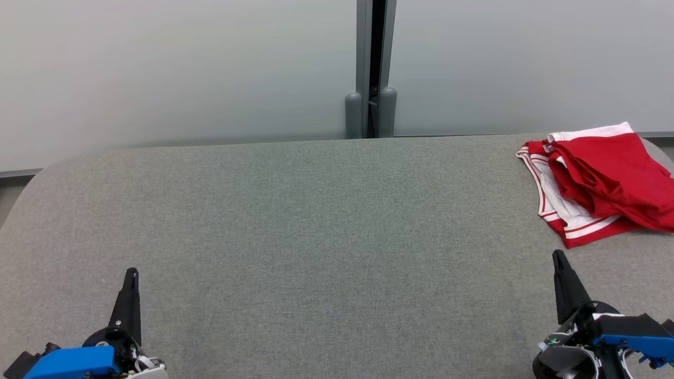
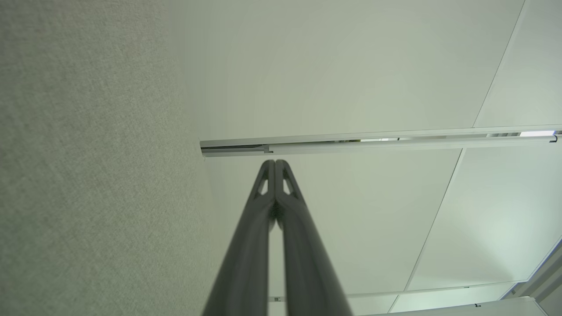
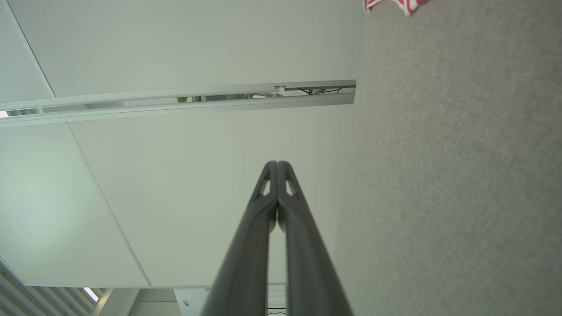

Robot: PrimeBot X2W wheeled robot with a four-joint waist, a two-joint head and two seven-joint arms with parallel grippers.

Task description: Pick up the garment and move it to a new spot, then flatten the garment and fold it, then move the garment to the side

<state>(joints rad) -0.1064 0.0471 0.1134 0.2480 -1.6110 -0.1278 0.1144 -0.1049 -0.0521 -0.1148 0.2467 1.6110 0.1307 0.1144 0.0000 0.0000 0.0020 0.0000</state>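
**Head view.** The red, white-trimmed garment [image 1: 605,173] is being shown lying crumpled at about 2 o'clock on the grey, fabric-topped counter [image 1: 326,221], close to its far right corner. The left tool [image 1: 131,272] is being held at 7 o'clock and the right tool [image 1: 558,256] at 5 o'clock. Both are being held over the counter and apart from the garment, the right one being the nearer.

**Wrist views.** Each tool is being held fully closed, tips pressed together, with nothing being gripped.
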